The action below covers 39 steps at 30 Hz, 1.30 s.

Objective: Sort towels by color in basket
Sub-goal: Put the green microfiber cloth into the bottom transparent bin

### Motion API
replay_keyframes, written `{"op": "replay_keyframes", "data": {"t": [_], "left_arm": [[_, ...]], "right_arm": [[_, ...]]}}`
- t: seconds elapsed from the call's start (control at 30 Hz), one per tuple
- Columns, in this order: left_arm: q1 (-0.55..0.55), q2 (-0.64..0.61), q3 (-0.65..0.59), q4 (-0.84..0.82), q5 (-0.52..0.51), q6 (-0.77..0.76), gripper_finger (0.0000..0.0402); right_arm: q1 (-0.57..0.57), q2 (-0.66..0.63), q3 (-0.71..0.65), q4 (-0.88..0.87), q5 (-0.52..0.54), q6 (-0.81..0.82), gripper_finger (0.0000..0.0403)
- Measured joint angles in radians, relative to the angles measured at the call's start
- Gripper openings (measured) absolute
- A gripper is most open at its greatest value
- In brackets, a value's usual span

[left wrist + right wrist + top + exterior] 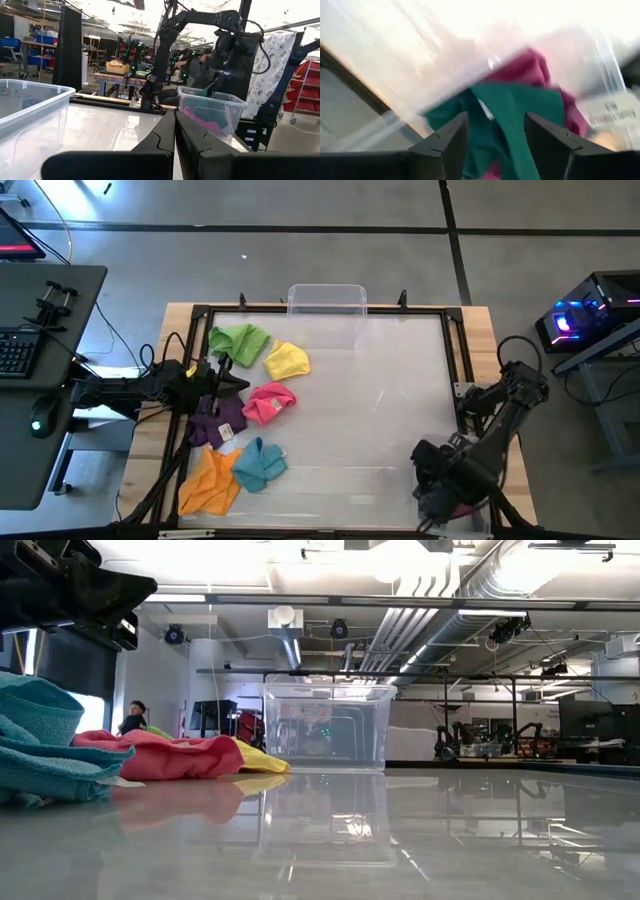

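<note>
Six towels lie on the table's left half in the high view: light green (240,340), yellow (287,360), pink (268,402), purple (215,425), teal (260,463) and orange (210,483). My left gripper (232,378) is shut with nothing in it, above the table between the light green and purple towels. My right gripper (496,120) is open over a clear bin (212,107) at the near right corner. In that bin the dark green towel (515,125) lies on the magenta one (535,67), below the fingers. No grey towel shows.
A second clear bin (327,302) stands at the middle of the far edge; the low view shows it as the clear bin (327,725) too. A black frame runs around the table top. A desk with a keyboard stands to the left and equipment to the right, both off the table.
</note>
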Motion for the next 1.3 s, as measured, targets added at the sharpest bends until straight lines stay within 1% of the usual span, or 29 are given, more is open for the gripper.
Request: {"op": "replay_keyframes", "data": {"t": [0.07, 0.13, 0.3, 0.4, 0.5, 0.57, 0.67, 0.73, 0.8, 0.87, 0.97, 1.13, 1.2, 1.23, 1.3], "left_arm": [[0.0, 0.0, 0.0, 0.0, 0.0, 0.0, 0.0], [0.0, 0.0, 0.0, 0.0, 0.0, 0.0, 0.0], [0.0, 0.0, 0.0, 0.0, 0.0, -0.001, 0.0], [0.0, 0.0, 0.0, 0.0, 0.0, -0.001, 0.0], [0.0, 0.0, 0.0, 0.0, 0.0, -0.001, 0.0], [0.0, 0.0, 0.0, 0.0, 0.0, -0.001, 0.0], [0.0, 0.0, 0.0, 0.0, 0.0, -0.001, 0.0], [0.0, 0.0, 0.0, 0.0, 0.0, -0.001, 0.0], [0.0, 0.0, 0.0, 0.0, 0.0, -0.001, 0.0], [0.0, 0.0, 0.0, 0.0, 0.0, -0.001, 0.0], [0.0, 0.0, 0.0, 0.0, 0.0, -0.001, 0.0], [0.0, 0.0, 0.0, 0.006, 0.0, -0.002, 0.0], [0.0, 0.0, 0.0, 0.008, 0.0, -0.003, 0.0], [0.0, 0.0, 0.0, 0.008, 0.0, -0.008, 0.0], [0.0, 0.0, 0.0, 0.008, 0.0, -0.021, 0.0]], "right_arm": [[0.01, -0.001, 0.009, 0.02, 0.061, 0.0, 0.0188], [0.015, 0.0, 0.009, 0.032, 0.071, 0.018, 0.0187], [0.034, 0.001, 0.008, -0.005, -0.068, 0.184, 0.017], [0.051, 0.003, 0.006, 0.0, -0.075, 0.243, 0.0154], [0.06, 0.004, -0.059, 0.001, -0.079, 0.264, 0.0134], [0.064, 0.005, -0.134, 0.0, -0.146, 0.265, 0.0122], [0.064, 0.005, -0.251, 0.011, -0.279, 0.265, 0.0106], [0.064, 0.005, -0.316, 0.058, -0.32, 0.258, 0.0097], [0.064, 0.005, -0.364, 0.121, -0.318, 0.224, 0.009], [0.062, 0.005, -0.391, 0.181, -0.292, 0.198, 0.0086], [0.062, 0.005, -0.393, 0.174, -0.282, 0.193, 0.0085], [0.081, 0.005, -0.282, 0.012, -0.275, 0.198, 0.0096], [0.089, -0.001, -0.217, -0.006, -0.256, 0.2, 0.0106], [0.095, -0.013, -0.193, 0.008, -0.228, 0.197, 0.011], [0.11, -0.03, -0.13, 0.013, -0.124, 0.228, 0.0116]]}}
